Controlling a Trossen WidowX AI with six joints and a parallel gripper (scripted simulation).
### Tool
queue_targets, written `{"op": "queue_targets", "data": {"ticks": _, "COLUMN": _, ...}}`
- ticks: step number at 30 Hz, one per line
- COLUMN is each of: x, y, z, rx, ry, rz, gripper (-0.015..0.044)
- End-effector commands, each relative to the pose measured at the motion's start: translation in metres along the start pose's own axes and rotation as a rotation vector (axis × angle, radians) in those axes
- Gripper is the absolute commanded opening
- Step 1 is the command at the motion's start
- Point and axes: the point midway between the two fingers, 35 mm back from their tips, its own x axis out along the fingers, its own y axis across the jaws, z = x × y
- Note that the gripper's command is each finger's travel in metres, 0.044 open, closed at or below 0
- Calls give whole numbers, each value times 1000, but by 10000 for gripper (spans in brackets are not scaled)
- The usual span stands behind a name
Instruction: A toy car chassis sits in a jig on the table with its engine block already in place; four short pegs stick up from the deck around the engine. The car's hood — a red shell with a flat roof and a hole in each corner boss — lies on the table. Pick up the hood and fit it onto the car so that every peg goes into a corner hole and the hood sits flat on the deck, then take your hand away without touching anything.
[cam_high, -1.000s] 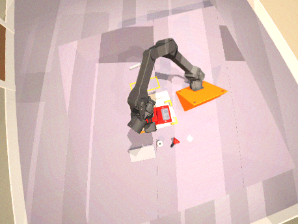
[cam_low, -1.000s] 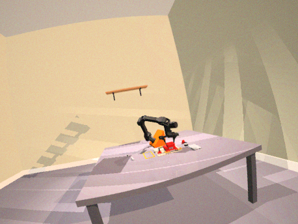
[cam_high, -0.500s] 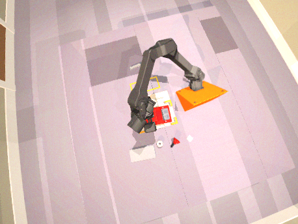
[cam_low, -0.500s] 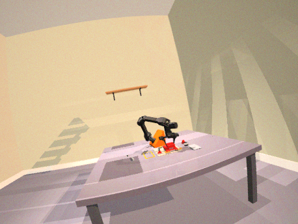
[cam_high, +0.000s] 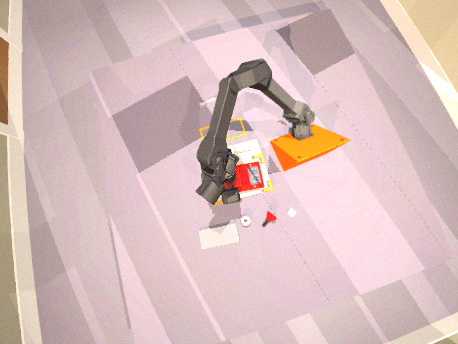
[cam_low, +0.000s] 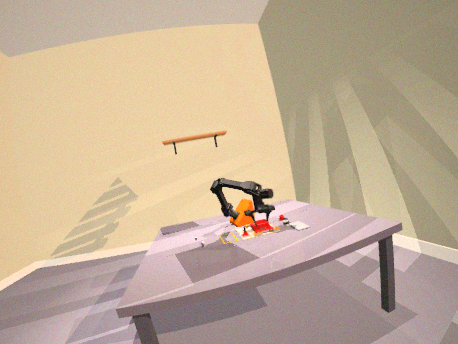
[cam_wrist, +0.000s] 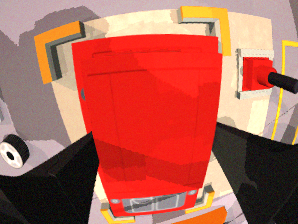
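The red hood (cam_wrist: 150, 100) (cam_high: 248, 184) (cam_low: 261, 226) is between my gripper's fingers, one black finger along each long side. My gripper (cam_wrist: 154, 132) (cam_low: 261, 219) is shut on it. The hood is over the jig (cam_wrist: 259, 30) (cam_high: 250, 147), a pale plate with yellow and orange corner brackets. In the wrist view its far edge is near two brackets, and a grey panel with two round lights shows at the near end. The chassis, engine block, pegs and corner holes are hidden, so I cannot tell whether the hood sits flat or still hangs just above the deck.
A red part with a black rod (cam_wrist: 265, 77) stands in a pale holder beside the hood. A wheel (cam_wrist: 14, 151) (cam_high: 243, 218), a red and black piece (cam_high: 270, 217) and a pale tray (cam_high: 219, 236) lie to the other side. A yellow outline (cam_high: 201, 133) and the orange base (cam_high: 310, 145) are nearby.
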Motion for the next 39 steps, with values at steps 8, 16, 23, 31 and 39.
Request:
{"op": "queue_targets", "data": {"ticks": 8, "x": 4, "y": 0, "z": 0, "rx": -3, "ry": -3, "rz": -2, "gripper": 0}}
{"op": "queue_targets", "data": {"ticks": 16, "x": 7, "y": 0, "z": 0, "rx": -3, "ry": -3, "rz": -2, "gripper": 0}}
{"op": "queue_targets", "data": {"ticks": 23, "x": 7, "y": 0, "z": 0, "rx": 0, "ry": 0, "rz": 0, "gripper": 0}}
{"op": "queue_targets", "data": {"ticks": 31, "x": 7, "y": -1, "z": 0, "rx": 0, "ry": 0, "rz": 0, "gripper": 184}}
{"op": "queue_targets", "data": {"ticks": 39, "x": 7, "y": -1, "z": 0, "rx": 0, "ry": 0, "rz": 0, "gripper": 394}}
